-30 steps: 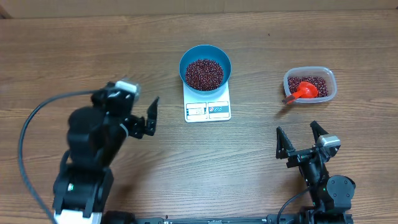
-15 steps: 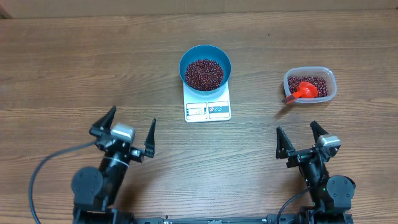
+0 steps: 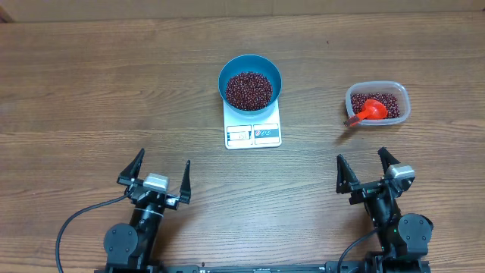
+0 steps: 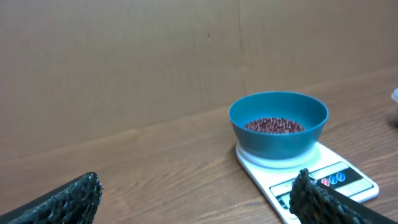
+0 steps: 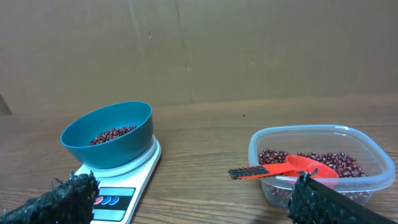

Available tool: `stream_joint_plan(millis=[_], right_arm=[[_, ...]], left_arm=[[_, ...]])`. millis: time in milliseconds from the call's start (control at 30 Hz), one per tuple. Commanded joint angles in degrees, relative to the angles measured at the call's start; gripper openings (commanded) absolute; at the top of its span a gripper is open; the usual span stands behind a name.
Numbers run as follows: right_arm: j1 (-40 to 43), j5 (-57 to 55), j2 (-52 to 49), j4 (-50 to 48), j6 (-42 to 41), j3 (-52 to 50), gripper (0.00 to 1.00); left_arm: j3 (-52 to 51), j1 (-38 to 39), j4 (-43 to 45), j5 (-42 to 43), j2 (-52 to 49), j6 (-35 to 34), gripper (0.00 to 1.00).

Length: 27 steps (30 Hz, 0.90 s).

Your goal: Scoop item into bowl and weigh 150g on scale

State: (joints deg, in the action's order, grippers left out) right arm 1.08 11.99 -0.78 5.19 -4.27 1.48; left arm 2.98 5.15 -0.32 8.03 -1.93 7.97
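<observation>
Left side: the left gripper (image 3: 164, 159) is held raised at the near edge of the table (image 3: 91, 76), jaws spread wide and holding nothing, well apart from every task object. In its wrist view only the two dark finger ends show, at the bottom corners.

Centre: the bowl (image 3: 226, 73) stands upright on the scale (image 3: 254, 133), covering the far part of the platform and leaving the display strip exposed at the near edge. A load of beans (image 3: 249, 89) lies inside the bowl, well below its rim. Scooping therefore appears largely or wholly carried out.

The weighing result cannot be confirmed. The display is too small to read in the overhead view and shows only as a blurred panel with coloured marks in both wrist views. Whether the target weight is met is judged undetermined; a top-up or a removal of beans may remain.

Right side: the right gripper (image 3: 360, 155) is likewise released, jaws wide and empty, near the table's front edge. Beyond it stands the clear tub (image 3: 402, 94), with a remainder of beans in it. The red scoop (image 3: 371, 111) rests in the tub, its handle lying over the left rim. The scoop is not in either gripper.

The tub is cut off at the right edge of the left wrist view.
</observation>
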Motion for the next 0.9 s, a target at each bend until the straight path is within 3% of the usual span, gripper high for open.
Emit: stream_joint_plan(millis=[0,133,867], right_arm=[[-0.4,-0.4,0.6,-0.2,0.0,-0.4,1.00],[-0.4,-0.4,0.6,-0.2,0.0,-0.4,1.00],[-0.4,-0.4,0.6,-0.2,0.0,-0.4,1.00]], left_arm=[[-2.5,-0.3,0.6,-1.6,1.8,1.5,0.99],[-2.7,-0.3,-3.8,-2.3,1.8,1.5,1.00],[-2.7,-0.3,-3.7,-2.4,1.7,0.8,1.00]])
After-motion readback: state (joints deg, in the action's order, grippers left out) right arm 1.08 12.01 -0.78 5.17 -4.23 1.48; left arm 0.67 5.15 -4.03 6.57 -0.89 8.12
